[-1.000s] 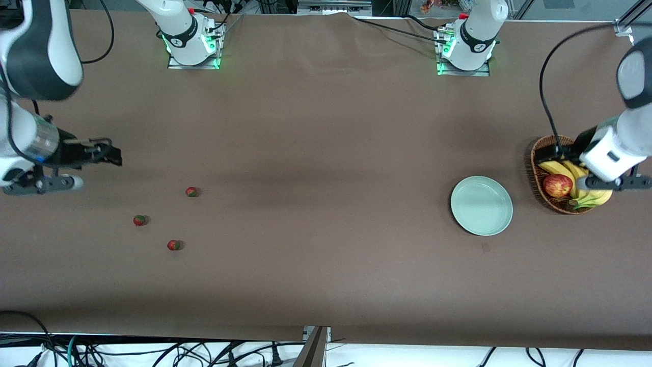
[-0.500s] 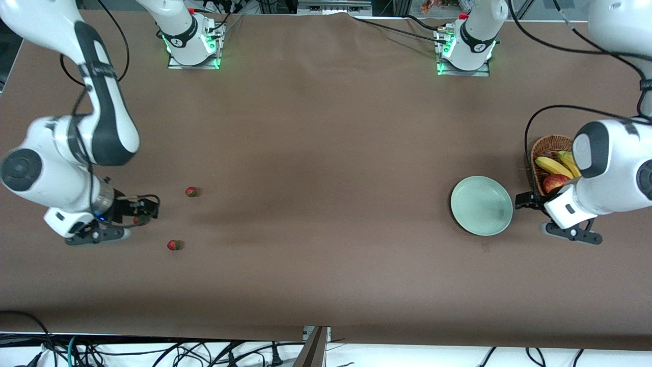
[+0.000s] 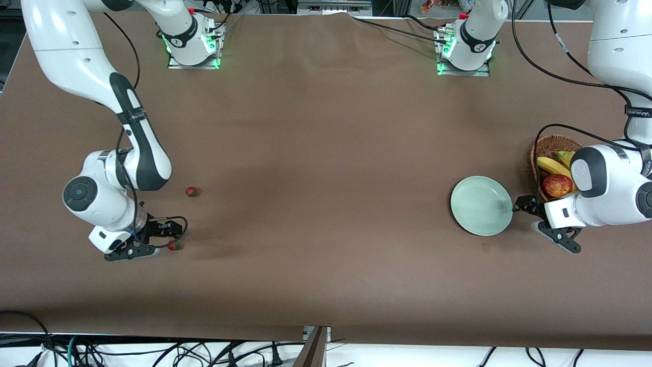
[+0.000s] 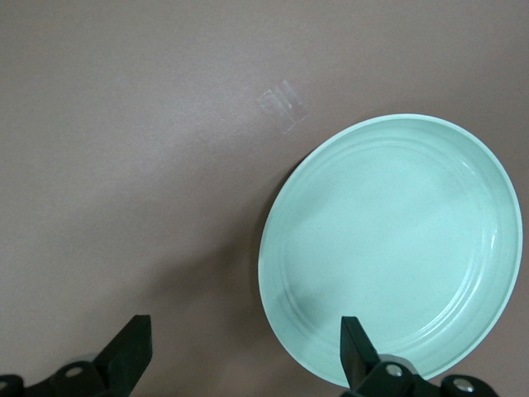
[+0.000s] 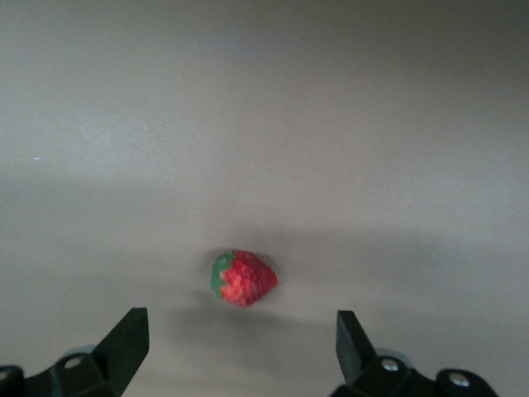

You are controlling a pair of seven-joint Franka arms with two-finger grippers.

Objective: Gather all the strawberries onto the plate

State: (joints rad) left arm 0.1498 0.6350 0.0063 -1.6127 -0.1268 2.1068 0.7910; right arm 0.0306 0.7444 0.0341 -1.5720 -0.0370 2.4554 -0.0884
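Right wrist view: red strawberry [image 5: 243, 278], green leafy cap, on its side.

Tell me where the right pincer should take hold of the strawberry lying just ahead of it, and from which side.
Probably across the red body of the strawberry, coming straight down from above. It lies on its side on the table with the green leafy top pointing sideways, so the plump middle gives both fingers of the open right pincer the best seat.

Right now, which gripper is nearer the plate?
Left. The left gripper sits open beside the plate, at its rim; the right gripper is open at a strawberry toward the right arm's end.
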